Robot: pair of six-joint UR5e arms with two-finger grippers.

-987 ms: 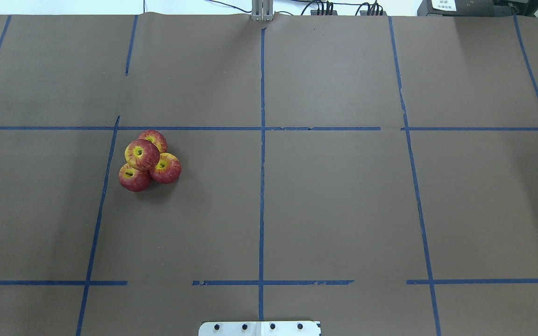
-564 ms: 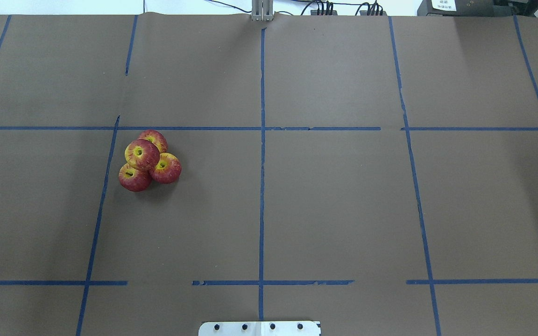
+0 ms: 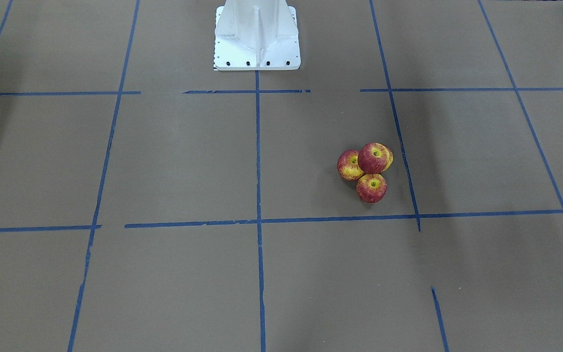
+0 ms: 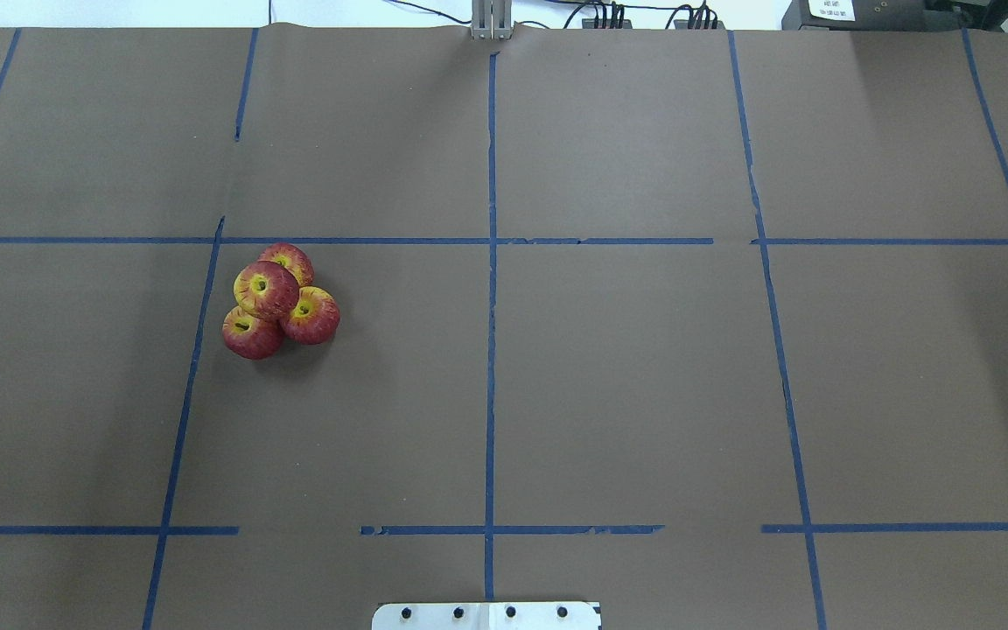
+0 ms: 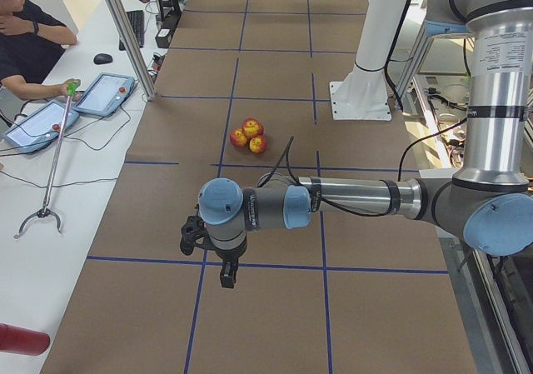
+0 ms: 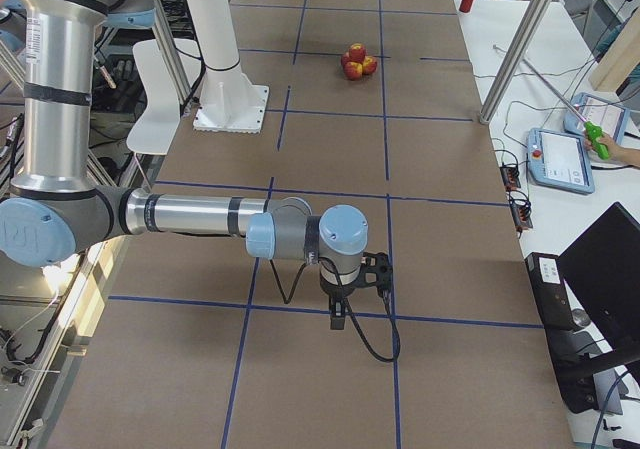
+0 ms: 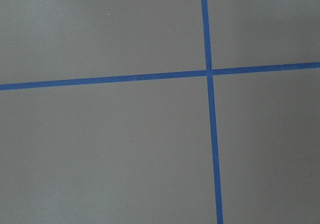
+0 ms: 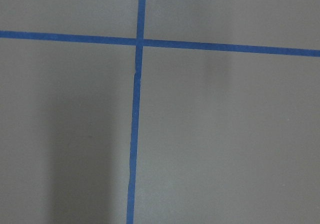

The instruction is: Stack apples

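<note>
Four red-and-yellow apples sit in one tight cluster on the brown paper, left of centre in the overhead view. Three rest on the table: a back apple (image 4: 291, 257), a right apple (image 4: 315, 318) and a front-left apple (image 4: 248, 336). The fourth apple (image 4: 266, 290) rests on top of them. The cluster also shows in the front view (image 3: 372, 157), the exterior left view (image 5: 249, 134) and the exterior right view (image 6: 358, 61). My left gripper (image 5: 226, 274) and right gripper (image 6: 340, 319) hang far from the apples at the table's ends; I cannot tell whether they are open or shut. Both wrist views show only paper and tape.
Blue tape lines (image 4: 491, 289) divide the brown paper into a grid. The white robot pedestal (image 3: 257, 39) stands at the near edge. An operator (image 5: 25, 32), tablets (image 5: 107, 93) and a grabber stick (image 5: 52, 153) are at the side bench.
</note>
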